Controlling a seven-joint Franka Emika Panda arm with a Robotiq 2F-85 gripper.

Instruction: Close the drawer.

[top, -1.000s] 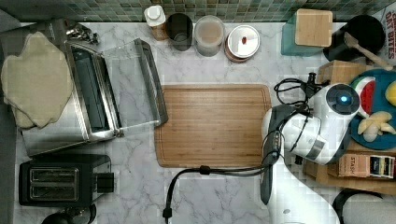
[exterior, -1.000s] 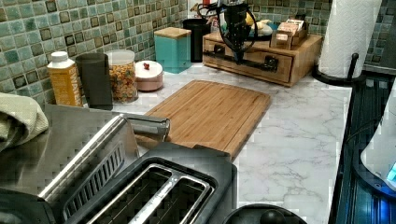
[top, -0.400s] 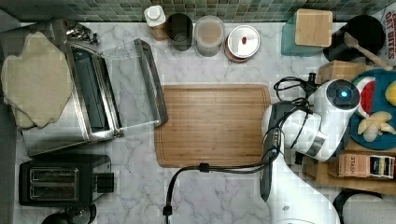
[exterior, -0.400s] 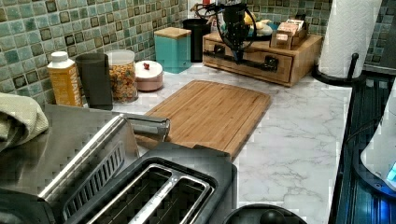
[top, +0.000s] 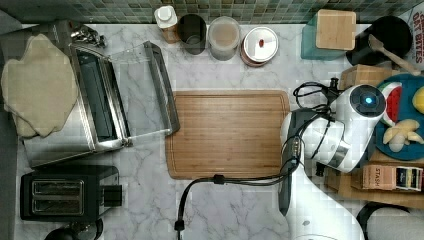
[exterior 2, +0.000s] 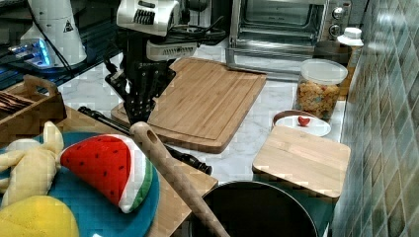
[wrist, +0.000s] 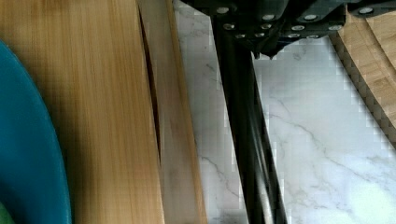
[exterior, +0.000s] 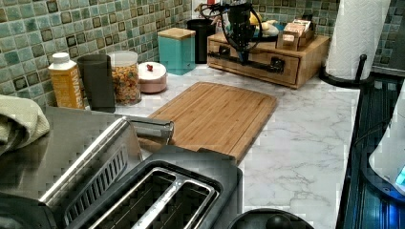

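Observation:
The drawer sits in a low wooden box under a teal plate. I see only its light-wood front and its long black bar handle, which also appears in the left view and the right view. A thin dark slit separates the front from the box top, so the drawer stands almost pushed in. My gripper hangs fingers-down right at the handle, touching or nearly touching the bar, and it also shows in the left view. It looks shut, with nothing held.
A bamboo cutting board lies just beyond the handle. A teal box with a wooden lid, a black pot with a wooden spoon, jars, a toaster oven, a toaster and a paper towel roll ring the marble counter.
The arm has stayed still at the wooden box. The handle and the drawer front look the same as before.

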